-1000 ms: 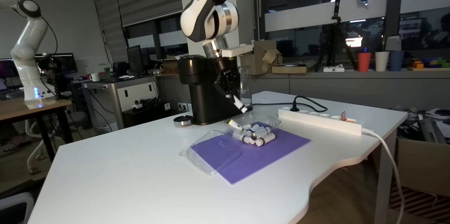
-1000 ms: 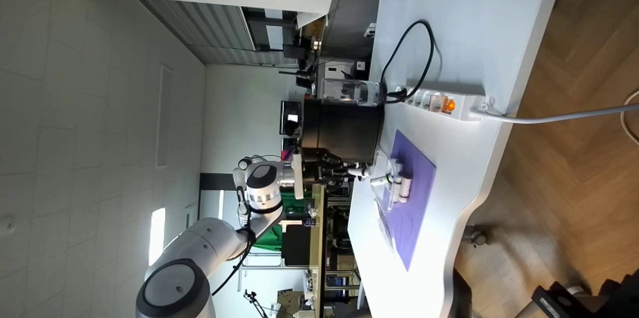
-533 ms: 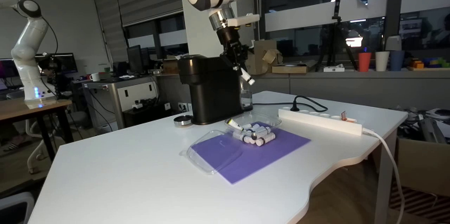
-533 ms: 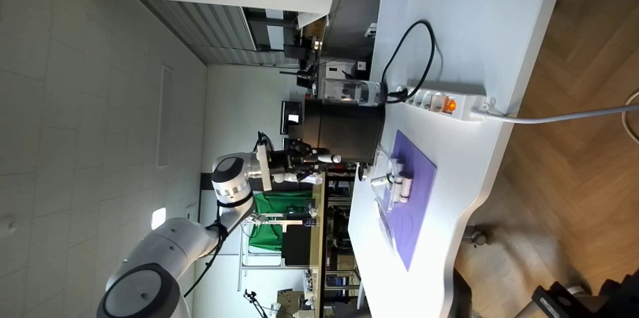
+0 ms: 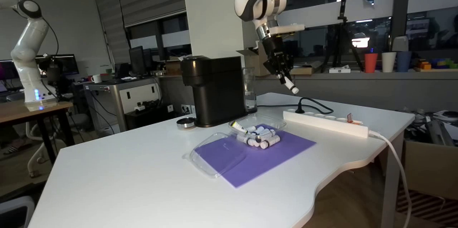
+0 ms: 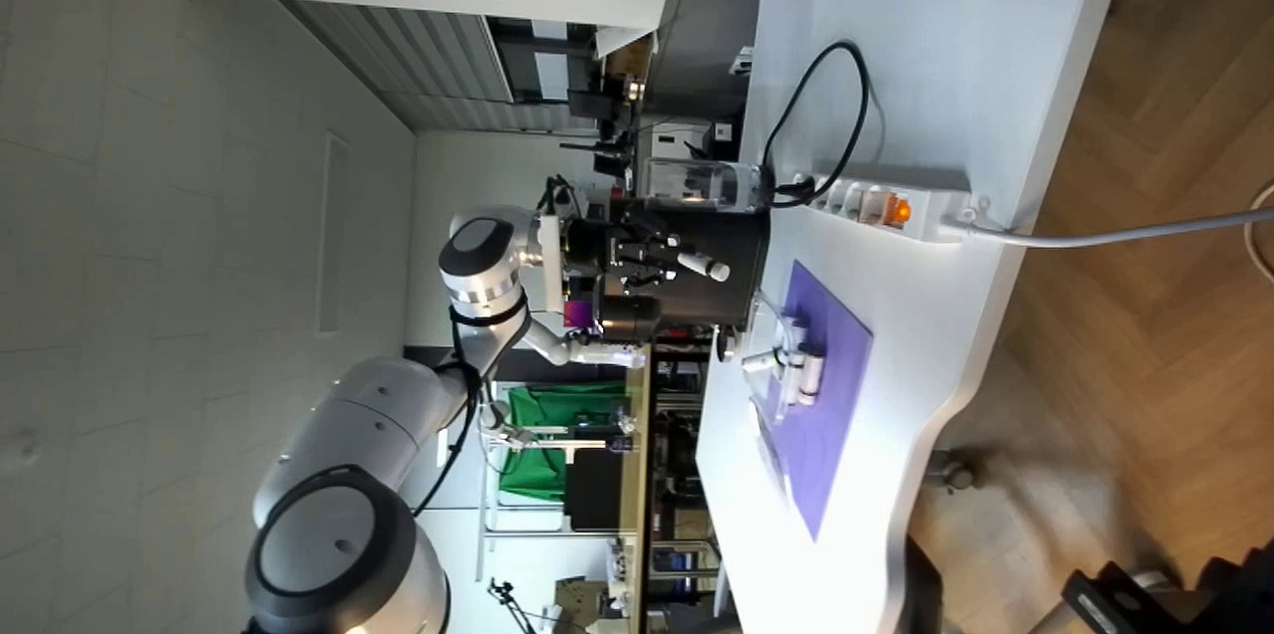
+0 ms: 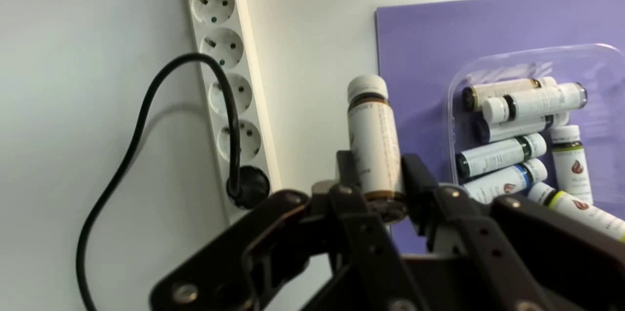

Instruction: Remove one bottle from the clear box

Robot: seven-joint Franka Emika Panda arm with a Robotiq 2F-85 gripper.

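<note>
My gripper (image 7: 381, 172) is shut on a small bottle (image 7: 373, 137) with a white cap and white label. Its fingers hold the bottle near its base, cap pointing away from the gripper. In both exterior views the held bottle (image 5: 291, 85) (image 6: 703, 265) hangs tilted in the air, cap down, well above the table. The clear box (image 7: 450, 125) stands open on the purple sheet, to the right in the wrist view; its rim also shows in an exterior view (image 5: 285, 125). Several white-capped bottles (image 7: 500, 157) lie in it. The gripper is apart from the box.
A white power strip (image 5: 325, 124) with a black plug and cable (image 7: 146, 125) lies beside the purple sheet (image 5: 243, 170). A tall black appliance (image 5: 214, 88) and a clear cylinder (image 6: 702, 184) stand behind the box. A clear lid (image 5: 214, 175) lies partly on the sheet.
My gripper has risen with the bottle, moved sideways away from above the clear box toward the power strip, and come down slightly. The box and the bottles in it have not moved.
</note>
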